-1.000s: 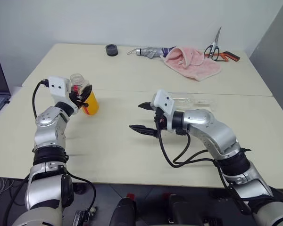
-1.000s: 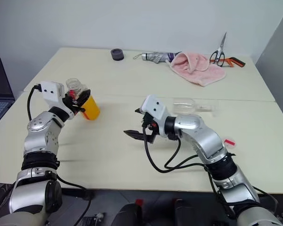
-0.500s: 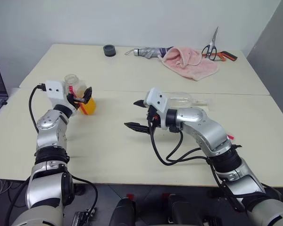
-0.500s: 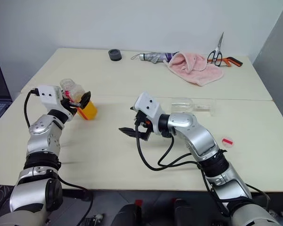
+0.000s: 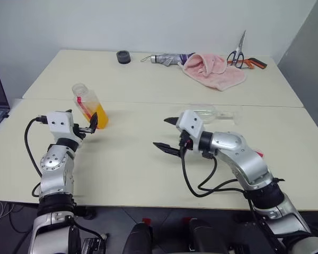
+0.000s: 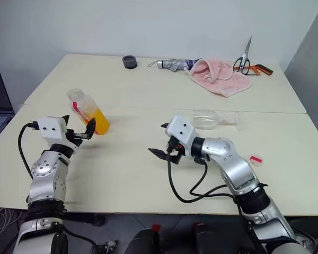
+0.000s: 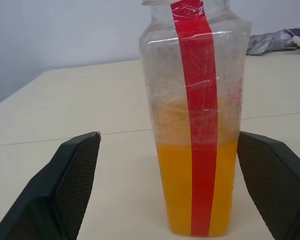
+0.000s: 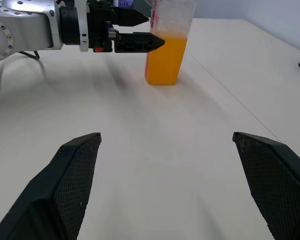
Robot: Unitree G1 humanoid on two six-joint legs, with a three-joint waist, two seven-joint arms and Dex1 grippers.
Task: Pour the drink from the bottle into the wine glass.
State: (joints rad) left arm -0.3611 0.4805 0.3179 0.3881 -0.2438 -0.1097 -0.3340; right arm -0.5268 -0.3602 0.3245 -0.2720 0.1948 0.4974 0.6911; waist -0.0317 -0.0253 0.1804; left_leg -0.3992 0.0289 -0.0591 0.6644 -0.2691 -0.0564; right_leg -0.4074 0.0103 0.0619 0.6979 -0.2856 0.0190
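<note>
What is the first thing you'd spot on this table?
The bottle of bright orange drink stands out, upright on the table just ahead of the open left gripper. Next comes the wine glass lying on its side beyond the open right gripper. A pink towel sits at the far edge.

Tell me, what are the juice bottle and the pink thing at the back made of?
The bottle looks like clear, thin plastic: you see the orange drink through it, and its walls look slightly crinkled and cloudy. The pink thing looks like soft terry cloth, probably a towel: it lies crumpled in folds, with a matte surface.
</note>
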